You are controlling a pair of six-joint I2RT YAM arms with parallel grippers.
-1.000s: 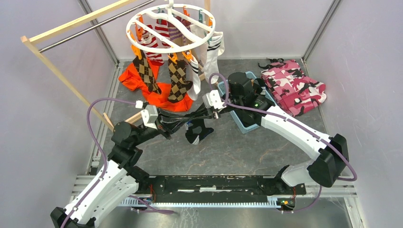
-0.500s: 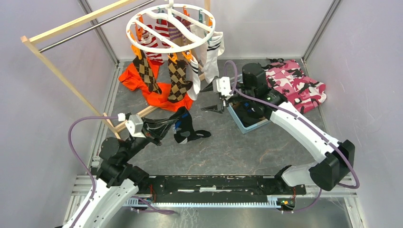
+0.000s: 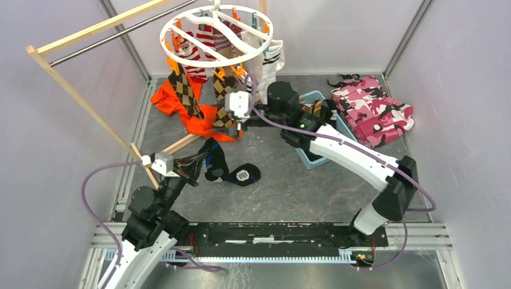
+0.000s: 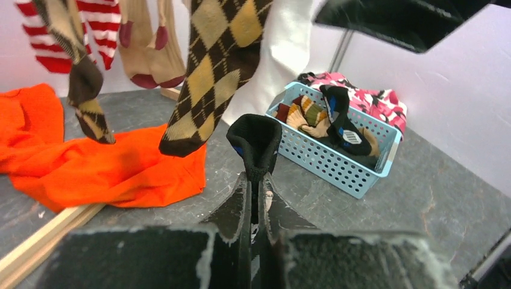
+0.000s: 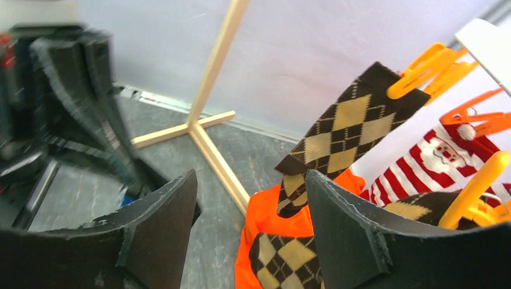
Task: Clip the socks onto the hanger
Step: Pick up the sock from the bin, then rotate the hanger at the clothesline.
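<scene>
Jaws of left gripper [image 3: 194, 169] clamp the black sock [image 4: 255, 139]; the left wrist and top external views show that pinch. Right gripper [image 5: 250, 180] gapes wide, holding nothing, under the hanger [image 3: 211, 63] near rim, argyle sock [image 5: 343, 135] just beside. More room over mid table [image 3: 301, 180].

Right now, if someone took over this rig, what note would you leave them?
Left gripper: shut on a black sock.
Right gripper: open, empty, close to the argyle socks below the hanger.
Done: argyle socks, a striped sock and a white sock hang clipped.
Left: clip the black sock, then the loose socks in the basket.
</scene>
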